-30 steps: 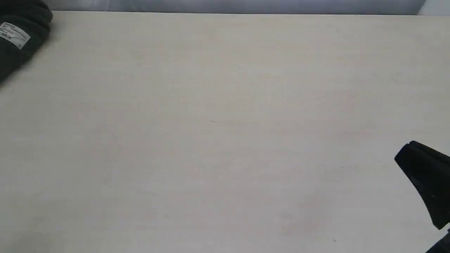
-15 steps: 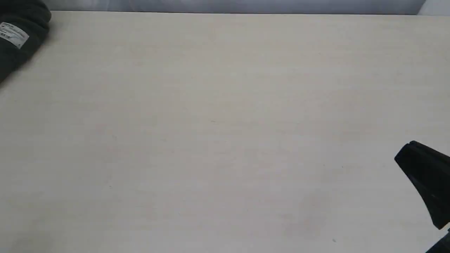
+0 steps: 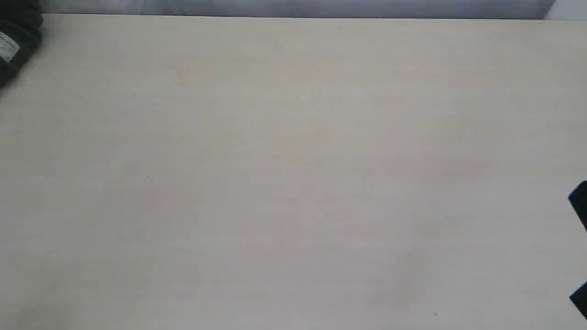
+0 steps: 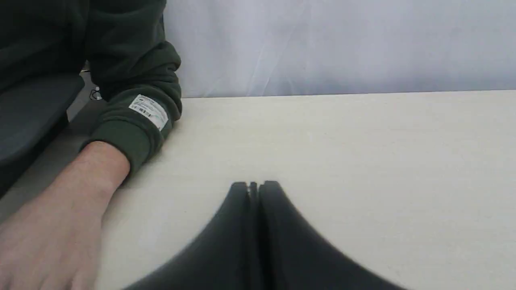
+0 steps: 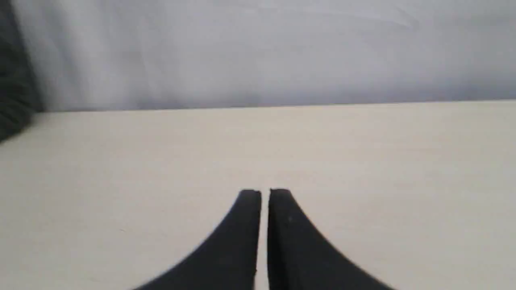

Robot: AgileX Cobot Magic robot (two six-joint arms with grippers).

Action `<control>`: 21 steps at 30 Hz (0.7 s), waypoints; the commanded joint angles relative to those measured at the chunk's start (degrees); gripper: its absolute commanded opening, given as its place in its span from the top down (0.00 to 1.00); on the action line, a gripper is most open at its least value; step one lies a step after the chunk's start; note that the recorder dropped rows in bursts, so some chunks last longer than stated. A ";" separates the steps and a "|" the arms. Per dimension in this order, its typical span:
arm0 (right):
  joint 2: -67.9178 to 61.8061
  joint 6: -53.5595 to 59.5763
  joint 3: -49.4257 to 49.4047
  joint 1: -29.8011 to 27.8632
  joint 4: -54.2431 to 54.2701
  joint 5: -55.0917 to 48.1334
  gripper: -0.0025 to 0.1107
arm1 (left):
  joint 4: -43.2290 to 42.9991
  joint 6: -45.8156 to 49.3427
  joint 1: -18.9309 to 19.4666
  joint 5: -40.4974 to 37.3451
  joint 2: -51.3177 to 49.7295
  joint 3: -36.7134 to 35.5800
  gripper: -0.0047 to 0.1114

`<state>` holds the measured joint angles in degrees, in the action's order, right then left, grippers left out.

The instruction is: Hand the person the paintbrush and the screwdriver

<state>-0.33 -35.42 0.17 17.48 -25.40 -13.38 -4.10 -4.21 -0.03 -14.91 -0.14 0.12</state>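
Neither the paintbrush nor the screwdriver shows in any view. The person's dark green sleeve [image 3: 16, 39] shows at the table's far left corner; in the left wrist view the bare hand [image 4: 52, 225] and forearm rest on the table edge, below a cuff with a white label [image 4: 148, 110]. My left gripper [image 4: 254, 186] is shut with nothing in it, well above the table to the right of that hand. My right gripper [image 5: 265, 193] is shut and empty too; only a black sliver of it [image 3: 580, 201] shows at the exterior view's right edge.
The pale wooden table [image 3: 293, 174] fills the exterior view, bare of objects. A light grey-white backdrop [image 3: 293, 7] runs behind its far edge. A dark chair or seat [image 4: 32, 108] sits by the person.
The person's sleeve has drawn back toward the far left corner. My right gripper has pulled right, almost out of the exterior view.
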 commanded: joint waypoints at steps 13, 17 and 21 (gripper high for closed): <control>0.33 0.75 -0.17 -11.54 -3.75 -2.55 0.94 | 0.21 -0.12 -0.37 0.60 0.14 -0.12 0.96; 0.33 0.75 -0.17 -11.42 -3.75 -2.55 0.94 | 0.21 -0.12 -0.37 0.60 0.14 -0.12 0.96; 0.33 0.65 -0.17 -11.41 -3.75 -2.55 0.94 | 0.21 -0.12 -0.37 0.60 0.14 -0.12 0.96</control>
<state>-0.33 -35.19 0.17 6.21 -28.72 -15.81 -4.10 -4.21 -0.03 -14.91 -0.14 0.12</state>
